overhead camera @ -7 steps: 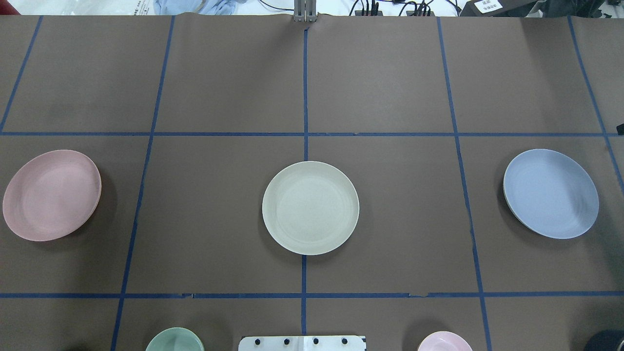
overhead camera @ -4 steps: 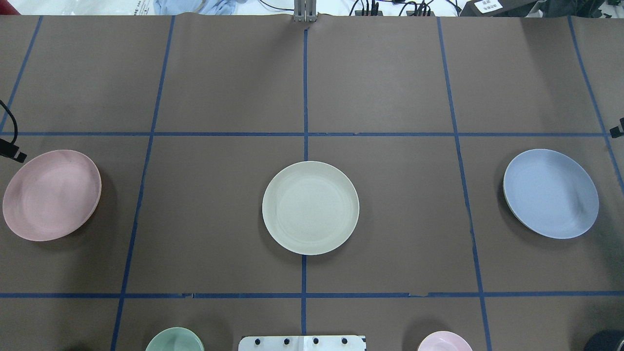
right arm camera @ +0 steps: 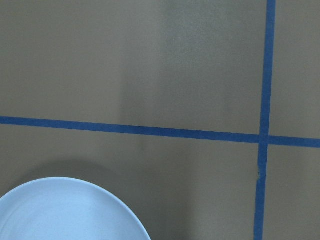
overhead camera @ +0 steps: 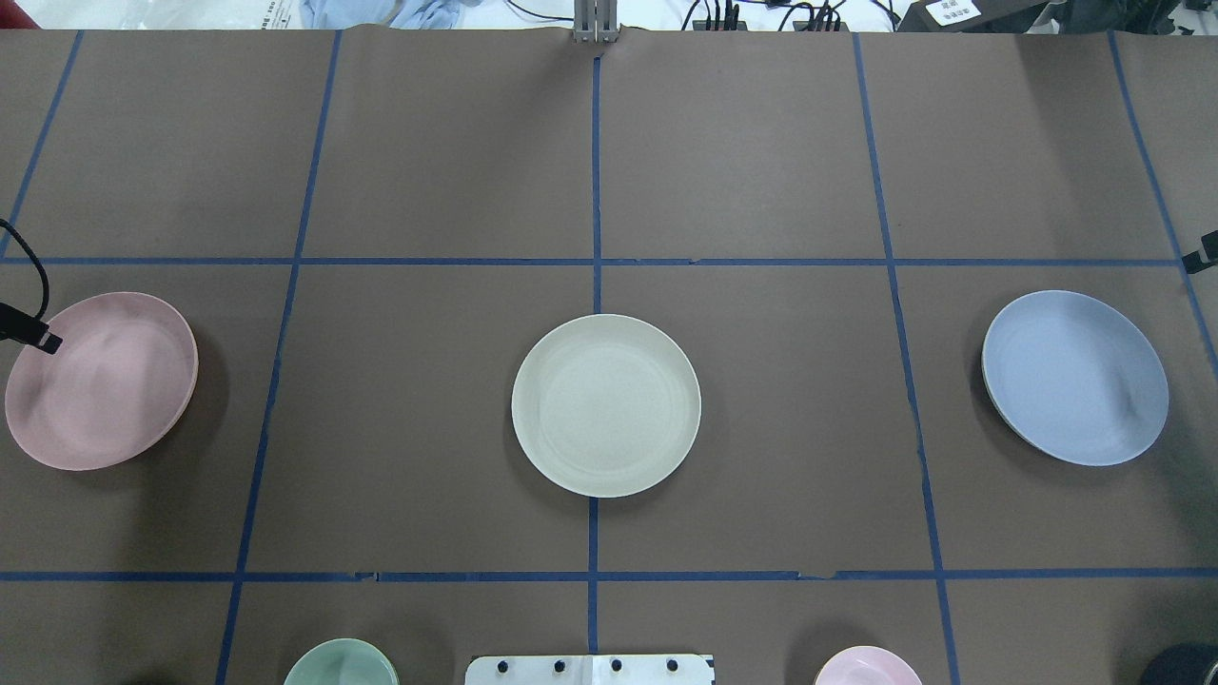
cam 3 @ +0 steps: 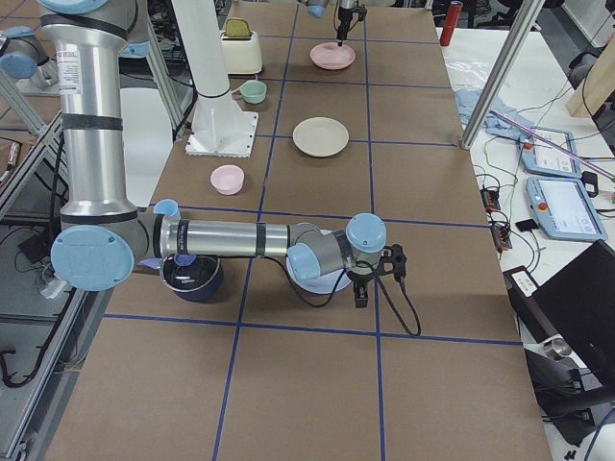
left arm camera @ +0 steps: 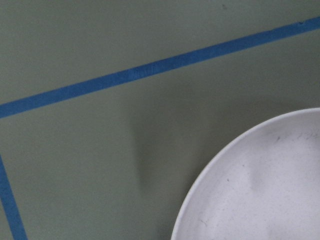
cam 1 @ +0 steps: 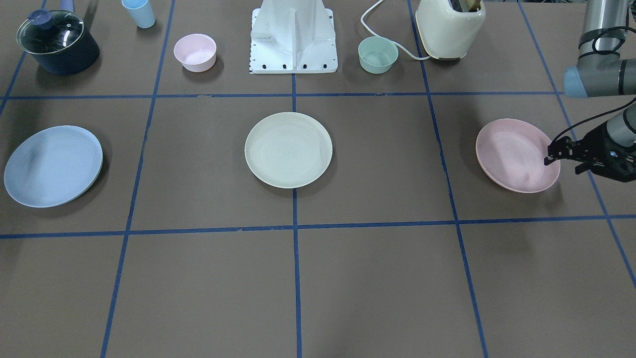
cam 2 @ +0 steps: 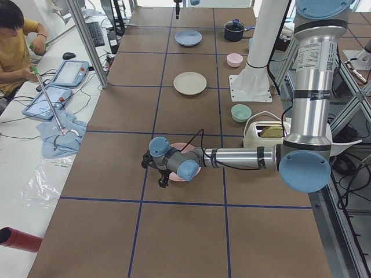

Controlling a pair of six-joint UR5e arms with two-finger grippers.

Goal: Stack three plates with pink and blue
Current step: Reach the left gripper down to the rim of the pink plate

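Observation:
Three plates lie apart in one row. The cream-white plate (overhead camera: 606,405) is in the middle, the pale pink plate (overhead camera: 100,381) at the left and the light blue plate (overhead camera: 1075,377) at the right. My left gripper (cam 1: 566,159) hangs over the pink plate's (cam 1: 514,154) outer rim; only a black part with a cable (overhead camera: 29,333) shows from above. My right gripper (cam 3: 370,279) hovers by the blue plate's (cam 3: 312,280) far edge. The wrist views see plate rims (left arm camera: 260,190) (right arm camera: 65,212). Both grippers are open.
Near the robot base (cam 1: 293,37) stand a small pink bowl (cam 1: 195,51), a green bowl (cam 1: 377,54), a cream toaster (cam 1: 449,27), a lidded dark pot (cam 1: 57,42) and a blue cup (cam 1: 139,12). An operator (cam 2: 17,46) sits beyond the far edge.
The black part of my left gripper has come in from the left edge and moved down over the pink plate's rim. The right gripper's tip has edged in at the right edge. The plates have not moved.

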